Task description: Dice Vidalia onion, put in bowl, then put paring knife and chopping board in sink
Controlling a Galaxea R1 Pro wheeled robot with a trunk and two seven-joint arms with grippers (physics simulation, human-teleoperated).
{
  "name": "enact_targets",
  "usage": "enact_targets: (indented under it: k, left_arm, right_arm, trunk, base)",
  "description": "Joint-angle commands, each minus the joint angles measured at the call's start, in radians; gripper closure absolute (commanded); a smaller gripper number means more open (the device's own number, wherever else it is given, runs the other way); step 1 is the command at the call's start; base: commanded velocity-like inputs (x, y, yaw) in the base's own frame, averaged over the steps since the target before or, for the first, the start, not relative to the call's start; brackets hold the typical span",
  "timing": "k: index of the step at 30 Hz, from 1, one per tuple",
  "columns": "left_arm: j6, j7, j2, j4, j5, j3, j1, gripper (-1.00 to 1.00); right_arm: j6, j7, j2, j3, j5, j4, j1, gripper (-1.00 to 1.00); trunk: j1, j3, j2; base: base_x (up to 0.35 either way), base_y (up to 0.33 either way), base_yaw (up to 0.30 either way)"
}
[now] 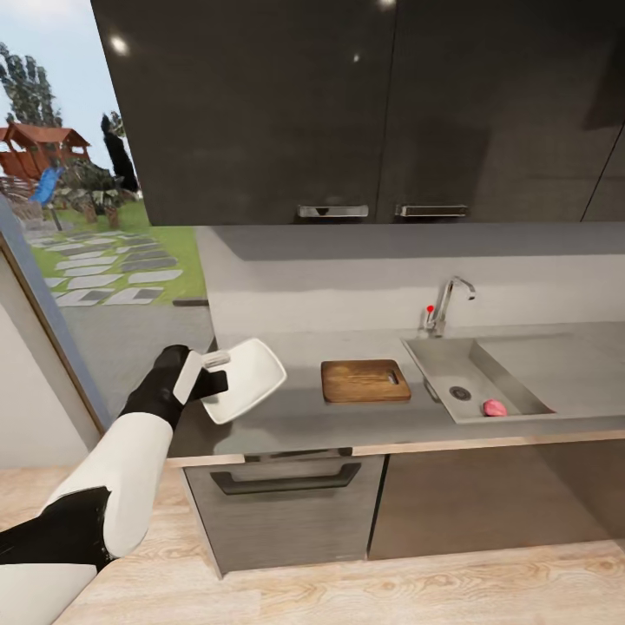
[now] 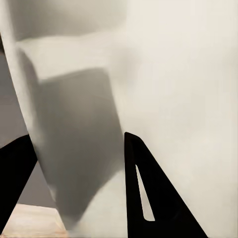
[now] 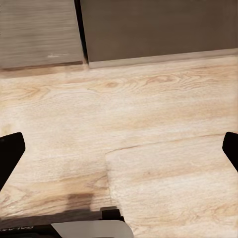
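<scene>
My left gripper (image 1: 213,371) is shut on the rim of the white bowl (image 1: 247,378), holding it tilted just above the left end of the countertop (image 1: 347,418). In the left wrist view the bowl (image 2: 173,74) wall sits between the dark fingers (image 2: 141,188). The brown chopping board (image 1: 365,380) lies flat on the countertop, right of the bowl. The pinkish Vidalia onion (image 1: 494,407) rests in the sink (image 1: 438,358) basin near its front wall. My right gripper (image 3: 121,144) stands open over the wood floor. The paring knife is out of view.
A chrome tap (image 1: 447,304) stands behind the sink, with a flat drainer (image 1: 555,365) to its right. Black wall cabinets (image 1: 347,113) hang above the countertop. A window (image 1: 87,217) is at the left. A dark drawer front (image 1: 286,503) sits under the countertop.
</scene>
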Motion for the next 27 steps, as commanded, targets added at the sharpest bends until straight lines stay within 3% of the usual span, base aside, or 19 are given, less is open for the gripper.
enact_targets:
  k: [1, 8, 19, 24, 27]
  left_arm:
    - [0.011, 0.01, -0.001, -0.001, 0.011, 0.004, -0.001, 1.0]
    - [0.028, 0.01, 0.019, 0.003, 0.01, 0.0, -0.001, 1.0]
    - [0.027, 0.011, 0.017, 0.003, 0.008, -0.01, -0.001, 1.0]
    - [0.025, 0.013, 0.003, 0.002, 0.002, -0.06, -0.001, 1.0]
    - [0.025, 0.064, -0.008, -0.001, -0.016, -0.084, -0.001, 1.0]
  right_arm:
    - [-0.003, -0.004, -0.001, 0.009, -0.009, 0.0, -0.001, -1.0]
    - [-0.003, -0.004, -0.001, 0.01, -0.009, 0.0, -0.001, -1.0]
    - [0.002, -0.003, 0.0, 0.011, -0.009, 0.0, -0.001, -1.0]
    - [0.004, -0.001, 0.001, 0.015, -0.005, 0.001, -0.001, -1.0]
    - [0.005, -0.001, 0.001, 0.016, -0.004, 0.002, -0.001, -1.0]
  trunk:
    - [0.001, -0.002, -0.002]
    - [0.001, -0.002, -0.002]
    - [0.001, -0.002, -0.002]
    - [0.001, -0.002, -0.002]
    - [0.001, -0.002, -0.002]
  base:
    - [0.0, 0.0, 0.0]
    - [0.0, 0.0, 0.0]
    - [0.0, 0.0, 0.0]
    - [0.0, 0.0, 0.0]
    - [0.0, 0.0, 0.0]
